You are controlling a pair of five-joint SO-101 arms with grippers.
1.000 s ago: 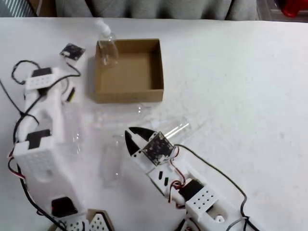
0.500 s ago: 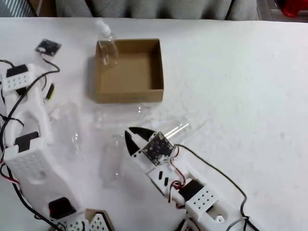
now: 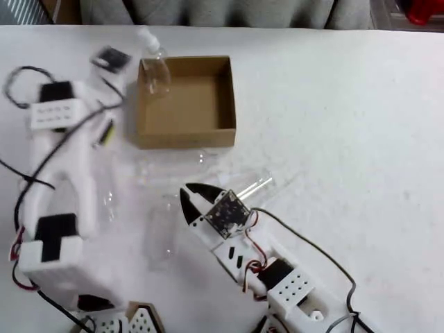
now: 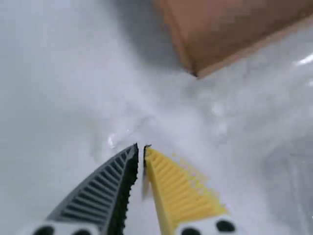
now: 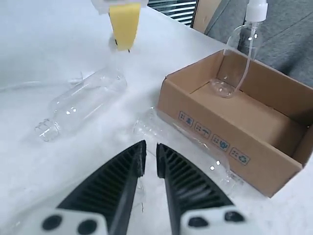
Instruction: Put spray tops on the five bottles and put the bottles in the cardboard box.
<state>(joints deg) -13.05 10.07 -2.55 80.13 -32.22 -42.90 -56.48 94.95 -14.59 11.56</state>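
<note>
The left gripper [image 4: 140, 147] hangs just left of the box [image 3: 186, 135], off its front-left corner. Its grey and yellow fingers are all but closed, with only a thin slit between the tips, and they grip nothing. From the right wrist view, its yellow finger [image 5: 124, 19] hangs above the far end of an open bottle [image 5: 85, 104]; whether the two touch cannot be told.

The right gripper [image 5: 149, 146] sits in front of the box, its black fingers pointing towards the front wall. The tips are drawn nearly together with a narrow gap between them, and nothing is held in it.

The open bottle is clear and lies on its side on the table [image 3: 333, 104], left of the box's front corner, with its neck bare. A second bottle [image 5: 190, 142], also clear, lies on its side along the box's front wall, between the box and the right gripper.

The box is open-topped. A capped bottle [image 5: 234, 58] stands in its far-left corner, with its white spray top rising above the rim.

A row of small blue printed marks runs along the box's front wall, too small to read.
</note>
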